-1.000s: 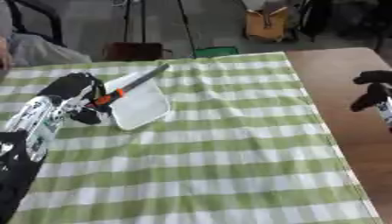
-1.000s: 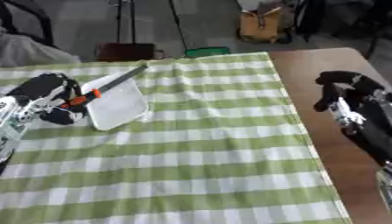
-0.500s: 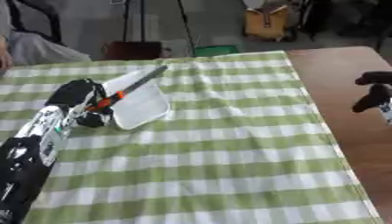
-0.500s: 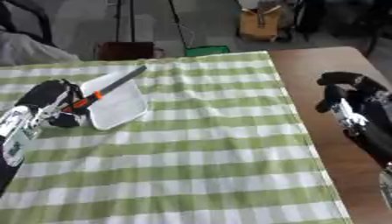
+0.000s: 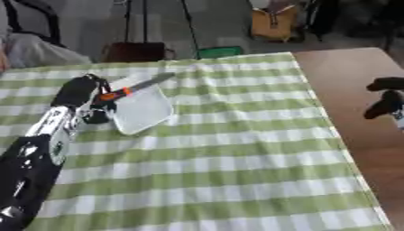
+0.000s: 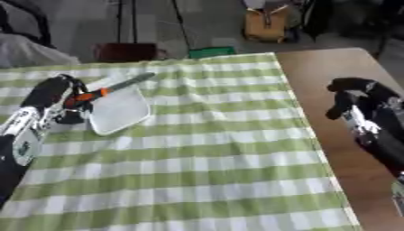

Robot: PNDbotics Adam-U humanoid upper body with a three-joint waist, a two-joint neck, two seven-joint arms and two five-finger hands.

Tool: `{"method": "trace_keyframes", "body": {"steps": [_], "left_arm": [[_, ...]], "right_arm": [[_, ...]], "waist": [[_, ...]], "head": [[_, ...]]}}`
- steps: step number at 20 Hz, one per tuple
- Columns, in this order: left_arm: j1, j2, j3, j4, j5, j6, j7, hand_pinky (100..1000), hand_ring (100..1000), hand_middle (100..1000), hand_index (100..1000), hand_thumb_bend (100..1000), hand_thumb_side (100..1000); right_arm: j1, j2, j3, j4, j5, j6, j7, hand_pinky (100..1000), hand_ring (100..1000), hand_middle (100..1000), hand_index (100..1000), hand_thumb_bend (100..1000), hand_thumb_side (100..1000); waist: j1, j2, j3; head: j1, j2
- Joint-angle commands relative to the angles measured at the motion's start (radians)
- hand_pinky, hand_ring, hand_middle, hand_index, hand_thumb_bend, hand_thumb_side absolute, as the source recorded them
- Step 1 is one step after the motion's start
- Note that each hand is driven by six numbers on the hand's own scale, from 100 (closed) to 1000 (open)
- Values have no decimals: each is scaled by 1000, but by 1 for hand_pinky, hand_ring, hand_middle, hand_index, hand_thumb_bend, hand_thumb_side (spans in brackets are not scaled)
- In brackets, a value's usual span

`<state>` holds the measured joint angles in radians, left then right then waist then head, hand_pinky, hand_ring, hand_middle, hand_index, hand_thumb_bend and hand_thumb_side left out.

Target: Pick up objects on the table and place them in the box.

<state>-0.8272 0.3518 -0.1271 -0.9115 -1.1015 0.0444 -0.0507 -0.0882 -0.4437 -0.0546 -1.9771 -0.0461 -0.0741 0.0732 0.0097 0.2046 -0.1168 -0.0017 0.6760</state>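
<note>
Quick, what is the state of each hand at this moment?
Left hand: shut on the orange handle of the tool over the white box.
Right hand: fingers curled, holding nothing, over the bare table.

my left hand [image 5: 83, 92] covers the orange handle's [image 5: 115, 94] end; my right hand [image 5: 384, 102] is cut by the frame edge.

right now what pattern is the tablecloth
Green and white checks on the tablecloth, clearest in the left eye view.
</note>
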Motion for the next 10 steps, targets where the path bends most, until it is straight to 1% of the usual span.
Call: {"method": "trace_keyframes", "body": {"steps": [1, 2, 3, 5, 6, 7, 8, 10], "left_arm": [[-22, 43, 7, -47, 9, -30, -93, 908, 797, 779, 901, 125, 584], [-21, 53, 7, -55, 8, -43, -148, 947, 823, 806, 898, 160, 665], [-22, 63, 10, -66, 6, -54, -202, 950, 825, 809, 898, 165, 671], [-22, 72, 19, -91, 2, -62, -273, 950, 825, 809, 898, 165, 671], [-16, 83, 21, -98, 0, -65, -310, 988, 853, 849, 907, 291, 806], [-12, 93, 23, -109, -1, -71, -348, 989, 854, 851, 908, 296, 814], [-3, 101, 26, -122, -1, -76, -380, 998, 865, 869, 918, 325, 868], [22, 116, 36, -155, 5, -81, -426, 995, 865, 870, 919, 325, 878]], "right_arm": [[-9, -14, -6, -23, 4, -2, 0, 547, 521, 705, 782, 236, 590], [-8, -15, -6, -23, 4, -2, 0, 548, 521, 705, 782, 235, 588], [-7, -15, -7, -23, 3, -2, -1, 548, 521, 705, 782, 235, 588], [-7, -15, -8, -23, 3, -2, -2, 548, 521, 705, 782, 235, 588], [-5, -15, -8, -23, 4, -1, -2, 547, 521, 706, 783, 232, 589], [-3, -15, -9, -23, 4, -1, -3, 547, 521, 706, 783, 232, 589], [-2, -15, -9, -23, 4, 0, -3, 548, 521, 706, 783, 231, 590], [0, -18, -9, -23, 4, 0, -2, 548, 521, 706, 783, 231, 590]], "waist": [[-2, -15, 0], [-2, -16, 1], [-2, -17, 2], [-3, -17, 3], [-3, -19, 6], [-4, -20, 8], [-5, -21, 11], [-7, -25, 16]], "head": [[0, -9], [-1, -9], [-2, -9], [-3, -9], [-4, -9], [-5, -8], [-6, -7], [-9, -3]]}}
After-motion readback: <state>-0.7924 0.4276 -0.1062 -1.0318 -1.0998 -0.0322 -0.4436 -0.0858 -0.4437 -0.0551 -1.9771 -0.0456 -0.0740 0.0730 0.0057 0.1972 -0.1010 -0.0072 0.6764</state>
